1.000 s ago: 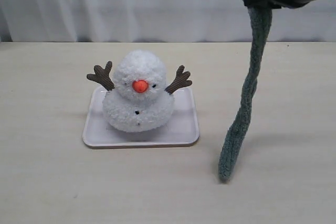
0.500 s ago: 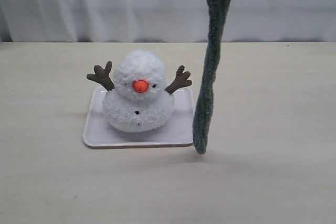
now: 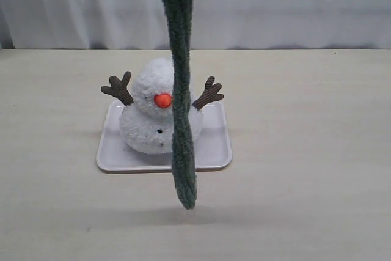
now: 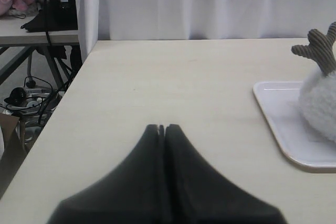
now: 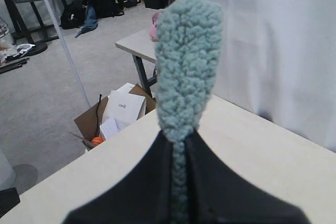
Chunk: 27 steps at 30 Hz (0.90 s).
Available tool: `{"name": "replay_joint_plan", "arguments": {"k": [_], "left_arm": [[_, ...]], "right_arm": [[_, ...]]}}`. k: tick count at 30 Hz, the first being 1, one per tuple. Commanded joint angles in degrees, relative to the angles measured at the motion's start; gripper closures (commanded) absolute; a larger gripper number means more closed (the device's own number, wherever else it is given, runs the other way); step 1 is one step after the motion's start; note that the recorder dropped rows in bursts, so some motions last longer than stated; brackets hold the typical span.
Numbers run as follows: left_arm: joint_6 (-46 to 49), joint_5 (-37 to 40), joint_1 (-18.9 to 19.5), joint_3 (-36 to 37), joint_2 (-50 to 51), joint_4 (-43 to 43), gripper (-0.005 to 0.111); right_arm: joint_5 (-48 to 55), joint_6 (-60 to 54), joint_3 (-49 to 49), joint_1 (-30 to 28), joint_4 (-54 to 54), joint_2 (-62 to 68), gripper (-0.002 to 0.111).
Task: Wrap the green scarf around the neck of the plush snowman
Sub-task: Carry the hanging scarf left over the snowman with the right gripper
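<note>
The green scarf (image 3: 181,120) hangs straight down from the top of the exterior view, right in front of the plush snowman (image 3: 149,120) and hiding its right half. Its lower end dangles just above the table in front of the white tray (image 3: 214,151) that the snowman sits on. My right gripper (image 5: 179,137) is shut on the scarf (image 5: 186,72), whose short rounded end sticks out past the fingertips; in the exterior view it is almost cut off at the top edge. My left gripper (image 4: 161,128) is shut and empty, low over the table to the left of the tray (image 4: 283,129) and snowman (image 4: 320,103).
A white curtain (image 3: 73,4) hangs behind the table. In the left wrist view the table's left edge (image 4: 79,77) drops to cables and another desk. The right wrist view shows a cardboard box (image 5: 113,116) on the floor.
The right gripper has carried the hanging scarf leftward, from right of the tray to directly in front of the snowman. The scarf's lower end now swings free above the table.
</note>
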Motion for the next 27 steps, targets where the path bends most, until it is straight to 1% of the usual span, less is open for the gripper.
{"name": "replay_joint_plan", "arguments": {"k": [1, 8, 12, 16, 27], "left_arm": [[0.0, -0.7, 0.0, 0.1, -0.2, -0.2, 0.107], [0.0, -0.7, 0.0, 0.1, -0.2, -0.2, 0.107], [0.0, -0.7, 0.0, 0.1, -0.2, -0.2, 0.107], [0.0, -0.7, 0.0, 0.1, -0.2, -0.2, 0.107], [0.0, -0.7, 0.0, 0.1, -0.2, -0.2, 0.107]], "right_arm": [[-7.0, -1.0, 0.3, 3.5, 0.3, 3.2, 0.104], [-20.9, -1.0, 0.2, 8.1, 0.3, 7.6, 0.104], [-26.4, -1.0, -0.8, 9.7, 0.3, 10.2, 0.104], [-29.6, -2.4, -1.9, 9.8, 0.2, 13.2, 0.104], [-44.5, -2.4, -2.1, 9.8, 0.2, 21.5, 0.104]]}}
